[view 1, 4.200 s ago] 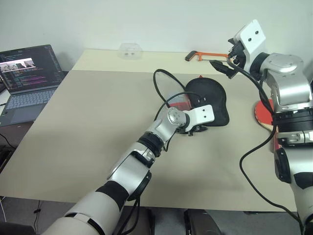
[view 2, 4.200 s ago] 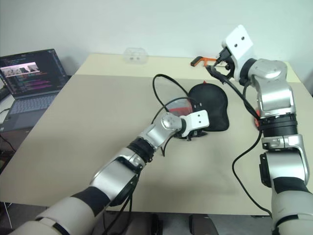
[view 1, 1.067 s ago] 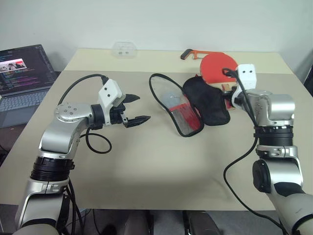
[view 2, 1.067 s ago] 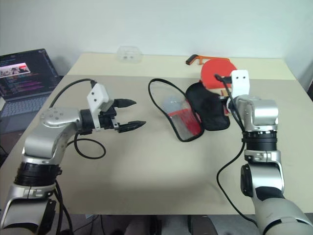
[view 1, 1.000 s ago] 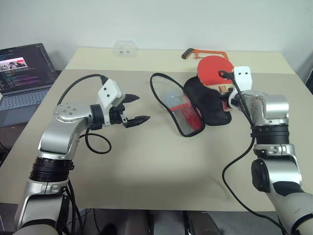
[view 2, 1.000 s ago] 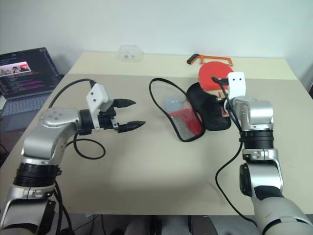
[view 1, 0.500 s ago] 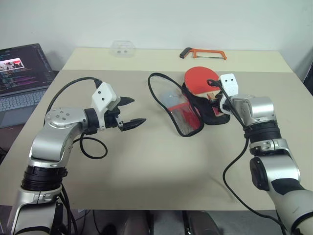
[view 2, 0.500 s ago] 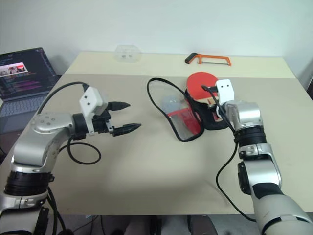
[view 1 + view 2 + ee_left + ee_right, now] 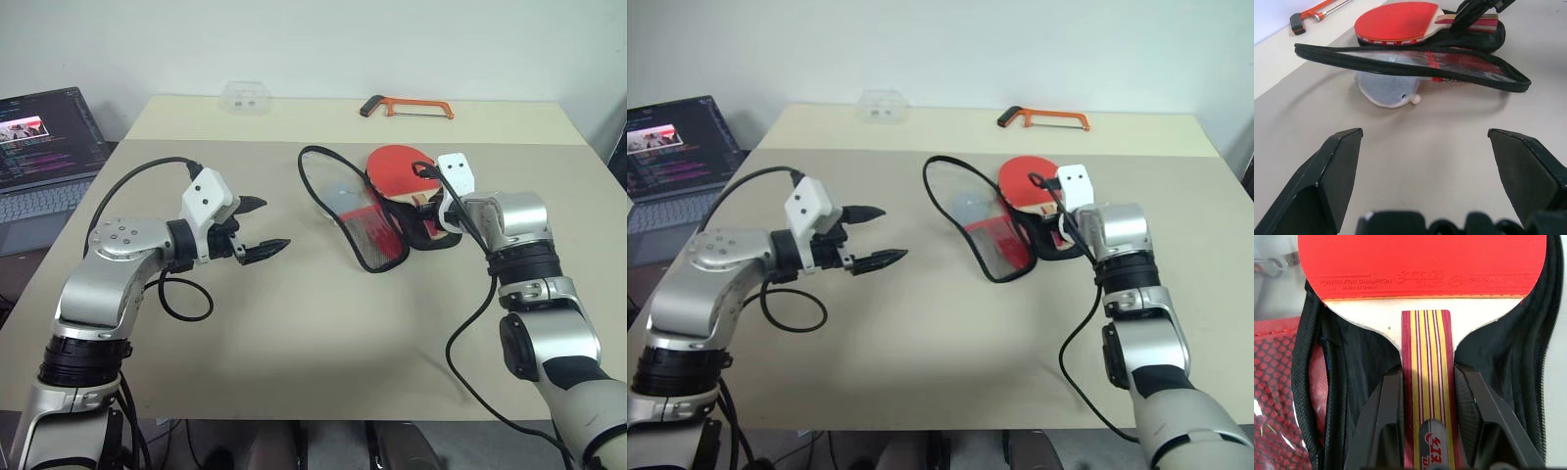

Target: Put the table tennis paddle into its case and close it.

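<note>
- step in hand: insertion. the right gripper is clamped on the striped handle of the table tennis paddle, one finger each side of the handle.
- paddle position: red blade lies over the black half of the case, which is unzipped and spread on the table; the red-and-clear flap stands open towards the table middle. in the right wrist view the blade runs past the case's far rim, so it does not look seated yet (judgement).
- left gripper: fingers spread wide, holding nothing, hovering above the table well apart from the case and pointing at it.
- next move (judgement): settle the blade down flat inside the black half, handle lined with the narrow neck, then release. the left gripper would then fold the flap over and work the zip.
- risk: soft fabric may shift or bunch under the blade.
</note>
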You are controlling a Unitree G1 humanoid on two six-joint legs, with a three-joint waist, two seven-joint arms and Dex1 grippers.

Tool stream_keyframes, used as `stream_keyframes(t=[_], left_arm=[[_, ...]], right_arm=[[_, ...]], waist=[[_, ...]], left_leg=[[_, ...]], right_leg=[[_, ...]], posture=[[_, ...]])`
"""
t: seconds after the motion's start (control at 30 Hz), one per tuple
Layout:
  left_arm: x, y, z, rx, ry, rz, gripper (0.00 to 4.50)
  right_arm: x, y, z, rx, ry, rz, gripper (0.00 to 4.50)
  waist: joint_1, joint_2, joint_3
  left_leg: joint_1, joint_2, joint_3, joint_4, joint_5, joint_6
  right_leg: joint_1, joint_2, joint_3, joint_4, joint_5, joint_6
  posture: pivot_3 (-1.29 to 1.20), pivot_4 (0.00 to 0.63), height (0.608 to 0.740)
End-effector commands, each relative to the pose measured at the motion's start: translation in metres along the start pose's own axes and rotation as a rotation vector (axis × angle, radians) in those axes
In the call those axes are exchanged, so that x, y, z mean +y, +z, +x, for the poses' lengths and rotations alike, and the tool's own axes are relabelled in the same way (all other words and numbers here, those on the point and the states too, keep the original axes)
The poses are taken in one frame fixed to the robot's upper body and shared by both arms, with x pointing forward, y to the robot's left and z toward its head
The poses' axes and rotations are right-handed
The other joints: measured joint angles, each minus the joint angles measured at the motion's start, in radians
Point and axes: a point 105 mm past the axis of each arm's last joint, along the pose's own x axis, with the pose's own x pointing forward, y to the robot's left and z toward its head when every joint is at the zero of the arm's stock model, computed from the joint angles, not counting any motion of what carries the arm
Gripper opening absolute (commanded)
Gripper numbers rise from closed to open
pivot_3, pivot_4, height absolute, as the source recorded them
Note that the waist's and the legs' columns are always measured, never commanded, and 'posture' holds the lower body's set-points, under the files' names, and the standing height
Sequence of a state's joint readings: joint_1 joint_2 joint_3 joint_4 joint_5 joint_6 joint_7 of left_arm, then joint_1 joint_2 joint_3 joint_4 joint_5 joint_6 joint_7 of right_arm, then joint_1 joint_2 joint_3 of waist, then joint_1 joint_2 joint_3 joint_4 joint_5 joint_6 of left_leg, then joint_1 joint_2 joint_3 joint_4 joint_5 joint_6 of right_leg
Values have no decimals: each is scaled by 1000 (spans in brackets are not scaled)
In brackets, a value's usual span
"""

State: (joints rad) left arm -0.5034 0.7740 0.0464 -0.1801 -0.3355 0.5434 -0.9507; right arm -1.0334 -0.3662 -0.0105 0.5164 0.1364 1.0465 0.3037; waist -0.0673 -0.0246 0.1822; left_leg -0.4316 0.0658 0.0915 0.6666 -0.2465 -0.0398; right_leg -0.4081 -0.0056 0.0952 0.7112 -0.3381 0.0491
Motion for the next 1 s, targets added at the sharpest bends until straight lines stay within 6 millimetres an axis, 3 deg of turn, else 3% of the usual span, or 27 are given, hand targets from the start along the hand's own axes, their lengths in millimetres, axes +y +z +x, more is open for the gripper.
stream_keyframes(t=[0.03,0.47,1.0], left_arm=[[2,11,-5,-23,12,39,4500],[2,11,-4,-15,6,47,4500],[5,13,-4,-10,12,58,4500]], right_arm=[[-3,20,-12,-75,-11,-10,1057],[-9,2,0,-31,-13,14,1057],[-18,-4,11,-21,-23,12,1057]], waist=[[0,0,0],[0,0,0],[-7,0,0]], left_leg=[[0,0,0,0,0,0],[0,-1,0,0,0,0],[0,-1,-2,9,0,0]], right_leg=[[0,0,0,0,0,0],[0,0,0,0,0,0],[2,1,-1,5,0,0]], posture=[[0,150,740],[0,150,740],[0,150,740]])
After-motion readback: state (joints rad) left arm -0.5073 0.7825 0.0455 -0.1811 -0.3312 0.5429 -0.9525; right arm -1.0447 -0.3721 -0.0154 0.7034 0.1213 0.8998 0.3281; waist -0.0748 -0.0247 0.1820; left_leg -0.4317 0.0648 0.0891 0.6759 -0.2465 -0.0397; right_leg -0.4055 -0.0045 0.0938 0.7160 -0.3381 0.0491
